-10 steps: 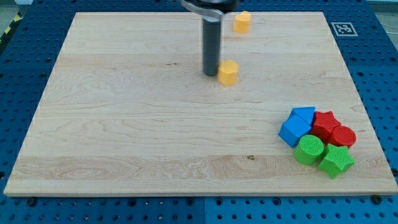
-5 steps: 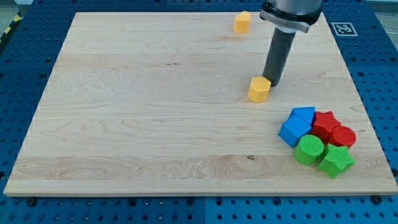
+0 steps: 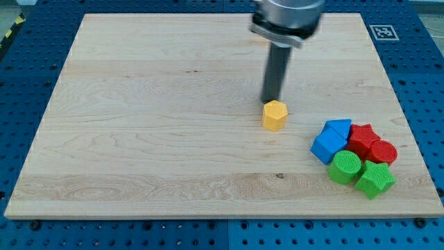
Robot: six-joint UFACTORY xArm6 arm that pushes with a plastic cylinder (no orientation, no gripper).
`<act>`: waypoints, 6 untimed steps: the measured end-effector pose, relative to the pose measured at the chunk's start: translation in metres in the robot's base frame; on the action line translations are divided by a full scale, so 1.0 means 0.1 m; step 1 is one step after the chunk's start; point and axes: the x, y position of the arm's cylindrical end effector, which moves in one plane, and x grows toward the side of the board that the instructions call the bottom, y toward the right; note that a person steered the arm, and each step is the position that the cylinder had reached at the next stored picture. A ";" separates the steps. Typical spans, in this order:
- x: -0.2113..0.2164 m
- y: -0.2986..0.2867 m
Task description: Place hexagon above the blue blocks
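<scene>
The yellow hexagon (image 3: 275, 115) lies on the wooden board (image 3: 139, 125), right of the middle. My tip (image 3: 270, 101) stands just above it in the view, touching or nearly touching its top edge. The two blue blocks, a cube-like one (image 3: 327, 146) and a wedge-like one (image 3: 339, 128), sit in a cluster at the view's lower right, to the right of and slightly below the hexagon. The hexagon is apart from them.
In the same cluster are a red star-like block (image 3: 363, 137), a red cylinder (image 3: 381, 152), a green cylinder (image 3: 344, 167) and a green star-like block (image 3: 375, 180). The arm hides the board's top edge around the middle-right.
The yellow hexagon slid down and to the right, then a little back left and further down. My tip swung right, then back left above it. The other yellow block is now hidden.
</scene>
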 end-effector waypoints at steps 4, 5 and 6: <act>0.50 0.47; 0.50 0.48; 0.64 0.74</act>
